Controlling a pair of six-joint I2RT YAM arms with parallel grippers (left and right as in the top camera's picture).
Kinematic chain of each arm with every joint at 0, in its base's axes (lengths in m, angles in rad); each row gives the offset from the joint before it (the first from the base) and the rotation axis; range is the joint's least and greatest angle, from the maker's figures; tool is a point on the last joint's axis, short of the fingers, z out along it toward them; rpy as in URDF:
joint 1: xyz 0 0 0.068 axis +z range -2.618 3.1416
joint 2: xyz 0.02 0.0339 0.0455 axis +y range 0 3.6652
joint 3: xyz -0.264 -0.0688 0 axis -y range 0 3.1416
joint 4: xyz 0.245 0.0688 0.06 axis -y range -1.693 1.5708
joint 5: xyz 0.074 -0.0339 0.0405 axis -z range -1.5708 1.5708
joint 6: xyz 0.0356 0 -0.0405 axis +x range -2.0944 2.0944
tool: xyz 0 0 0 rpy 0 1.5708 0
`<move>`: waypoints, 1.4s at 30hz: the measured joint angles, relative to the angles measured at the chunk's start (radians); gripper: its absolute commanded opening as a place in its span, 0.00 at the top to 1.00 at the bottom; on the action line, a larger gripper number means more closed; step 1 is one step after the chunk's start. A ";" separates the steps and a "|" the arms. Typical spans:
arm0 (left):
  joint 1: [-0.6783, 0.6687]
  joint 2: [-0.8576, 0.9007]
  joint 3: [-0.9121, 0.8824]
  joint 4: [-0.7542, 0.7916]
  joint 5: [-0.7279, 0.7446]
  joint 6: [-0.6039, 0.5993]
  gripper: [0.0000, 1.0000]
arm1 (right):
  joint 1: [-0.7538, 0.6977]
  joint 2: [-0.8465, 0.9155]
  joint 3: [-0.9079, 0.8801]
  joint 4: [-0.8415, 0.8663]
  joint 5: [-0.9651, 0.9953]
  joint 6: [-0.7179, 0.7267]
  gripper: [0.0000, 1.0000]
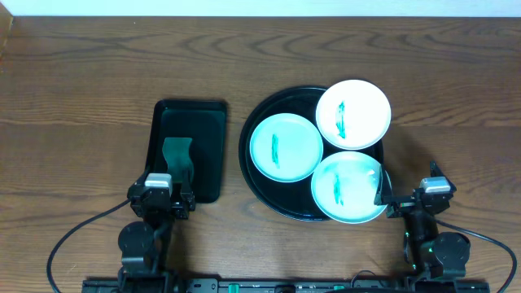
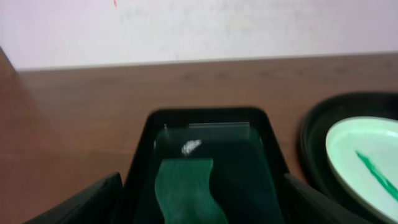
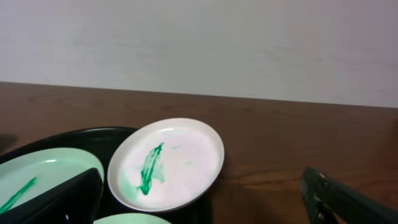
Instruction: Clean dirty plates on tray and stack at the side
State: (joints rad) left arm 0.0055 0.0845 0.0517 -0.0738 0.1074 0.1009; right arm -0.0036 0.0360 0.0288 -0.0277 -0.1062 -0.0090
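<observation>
The round black tray (image 1: 259, 122) holds three plates, each with a green streak. A mint plate (image 1: 286, 146) lies at its left, a white plate (image 1: 353, 114) at its back right and a mint plate (image 1: 348, 187) at its front right. The white plate also shows in the right wrist view (image 3: 180, 163), and the left mint plate in the left wrist view (image 2: 367, 163). My left gripper (image 1: 161, 189) is open over the near end of the rectangular tray. My right gripper (image 1: 413, 194) is open beside the front mint plate's right rim, touching nothing.
A smaller rectangular black tray (image 1: 208, 146) lies left of the round one, with a green sponge (image 1: 177, 155) in it, also in the left wrist view (image 2: 186, 190). Bare wood-grain tabletop (image 1: 81, 98) surrounds both trays.
</observation>
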 measured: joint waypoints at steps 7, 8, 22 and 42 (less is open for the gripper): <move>0.000 0.212 0.190 -0.068 -0.002 -0.039 0.21 | 0.000 0.180 0.168 -0.010 -0.080 -0.001 0.01; 0.000 0.254 0.236 -0.084 -0.002 -0.043 0.20 | 0.000 0.223 0.212 -0.019 -0.092 -0.004 0.01; 0.000 1.068 1.124 -0.819 0.076 -0.052 0.20 | 0.000 1.075 1.162 -0.789 -0.264 -0.083 0.01; 0.000 1.240 1.171 -0.892 0.216 -0.116 0.21 | 0.202 1.593 1.378 -1.001 -0.261 0.155 0.30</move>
State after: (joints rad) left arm 0.0055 1.3247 1.2228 -0.9657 0.3229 -0.0154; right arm 0.1986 1.6287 1.4063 -1.0290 -0.3668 0.1459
